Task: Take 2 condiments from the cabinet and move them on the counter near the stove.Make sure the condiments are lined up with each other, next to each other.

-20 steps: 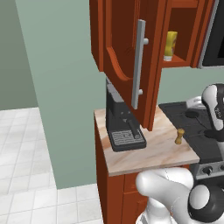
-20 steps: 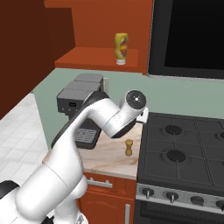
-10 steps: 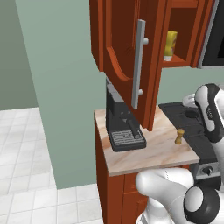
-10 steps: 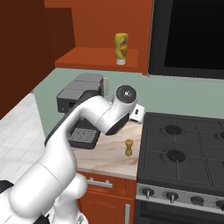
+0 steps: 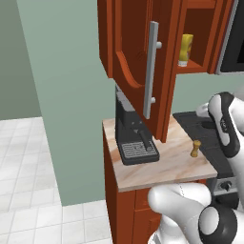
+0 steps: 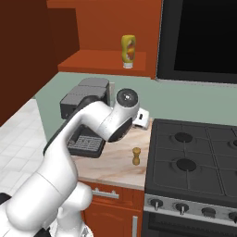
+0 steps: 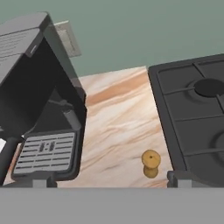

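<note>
Standing upright on the counter (image 6: 115, 164), the shaker (image 7: 151, 163) lies just ahead of the fingers, nearer the right tip (image 7: 178, 177) than the left one (image 7: 40, 180), and just beside the stove (image 7: 197, 118). Fingers are spread fully wide with nothing between them. The coffee machine (image 7: 39, 109) sits ahead of the left tip. Well above them, the yellow bottle (image 6: 128, 51) stands on the shelf of the open cabinet (image 5: 143, 52).
</note>
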Robot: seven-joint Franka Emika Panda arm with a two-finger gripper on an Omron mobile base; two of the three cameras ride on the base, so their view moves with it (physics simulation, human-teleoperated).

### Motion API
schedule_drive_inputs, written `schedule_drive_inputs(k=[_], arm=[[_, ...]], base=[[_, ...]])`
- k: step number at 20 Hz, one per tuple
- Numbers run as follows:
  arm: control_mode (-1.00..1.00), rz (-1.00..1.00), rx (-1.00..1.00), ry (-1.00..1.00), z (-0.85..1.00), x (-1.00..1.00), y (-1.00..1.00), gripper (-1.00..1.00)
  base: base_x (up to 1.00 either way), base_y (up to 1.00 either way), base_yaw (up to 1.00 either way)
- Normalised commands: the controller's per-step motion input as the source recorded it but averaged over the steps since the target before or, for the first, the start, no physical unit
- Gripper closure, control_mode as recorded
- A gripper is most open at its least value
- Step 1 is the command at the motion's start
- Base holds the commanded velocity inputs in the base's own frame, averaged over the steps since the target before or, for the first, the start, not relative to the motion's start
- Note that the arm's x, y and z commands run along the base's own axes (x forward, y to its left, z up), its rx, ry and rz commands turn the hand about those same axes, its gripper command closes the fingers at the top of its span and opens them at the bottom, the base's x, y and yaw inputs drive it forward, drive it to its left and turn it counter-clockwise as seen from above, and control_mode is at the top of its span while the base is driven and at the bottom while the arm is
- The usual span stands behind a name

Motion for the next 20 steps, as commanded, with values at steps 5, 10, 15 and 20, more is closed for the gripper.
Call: schedule_drive_inputs(k=[5, 10, 15, 20], arm=[[-1.00, -0.03, -0.06, 0.10, 0.00, 0.05, 0.10, -1.00], [-1.00, -0.10, -0.07, 0.17, 0.11, 0.01, 0.05, -1.00], [-1.00, -0.10, -0.08, 0.13, 0.24, 0.01, 0.06, -1.00], [-1.00, -0.06, -0.06, -0.02, 0.14, 0.02, 0.12, -1.00]], base=[[0.00, 0.00, 0.00], [0.00, 0.00, 0.00], [0.00, 0.00, 0.00], [0.00, 0.00, 0.00]])
